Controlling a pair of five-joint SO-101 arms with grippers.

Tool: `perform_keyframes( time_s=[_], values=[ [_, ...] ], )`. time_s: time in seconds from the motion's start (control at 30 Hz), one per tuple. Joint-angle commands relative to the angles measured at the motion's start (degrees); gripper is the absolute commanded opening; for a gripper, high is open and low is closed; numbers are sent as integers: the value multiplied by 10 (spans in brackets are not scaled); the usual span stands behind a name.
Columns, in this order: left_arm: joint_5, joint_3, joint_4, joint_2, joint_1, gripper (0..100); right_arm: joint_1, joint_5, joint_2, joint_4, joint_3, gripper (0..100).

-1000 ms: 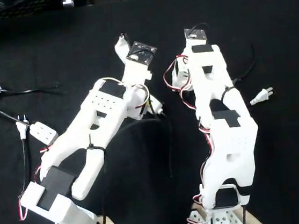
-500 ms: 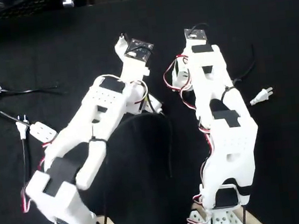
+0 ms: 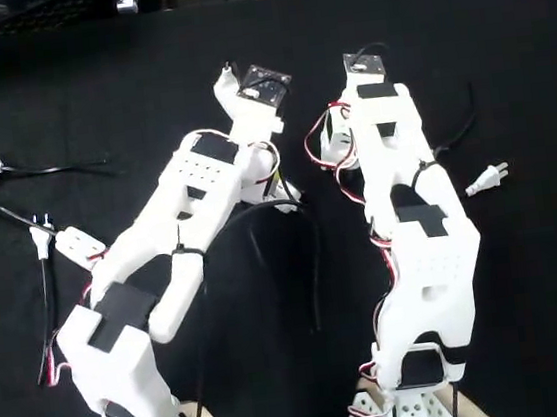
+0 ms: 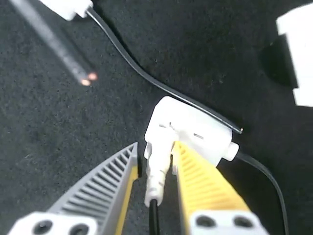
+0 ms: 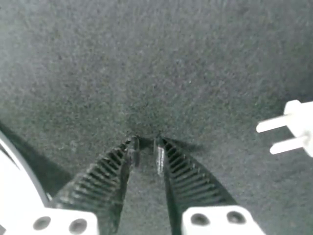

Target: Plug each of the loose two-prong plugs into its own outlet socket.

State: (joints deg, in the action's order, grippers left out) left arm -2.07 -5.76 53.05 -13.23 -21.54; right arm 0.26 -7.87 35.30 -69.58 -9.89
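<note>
A white plug stands pressed onto a white socket. A second plug lies loose, well apart.

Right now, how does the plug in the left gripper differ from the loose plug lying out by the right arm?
The held plug sits between the left gripper's fingers; the loose plug lies free on the black cloth. The held plug's front end meets the white socket block, so its pins are hidden; the loose plug's two prongs are bare. Both have white bodies.
</note>
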Motion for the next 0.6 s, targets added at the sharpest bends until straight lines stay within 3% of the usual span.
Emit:
perform_keyframes(
  time_s=[0.0,0.43,0.57],
  values=[
    [-4,23,4,37,-7,128,2,-6,0,5,-26,99],
    [-4,23,5,37,-22,122,2,-6,0,5,-26,99],
    [-4,23,6,38,-29,46,2,-6,0,5,-26,99]
  ],
)
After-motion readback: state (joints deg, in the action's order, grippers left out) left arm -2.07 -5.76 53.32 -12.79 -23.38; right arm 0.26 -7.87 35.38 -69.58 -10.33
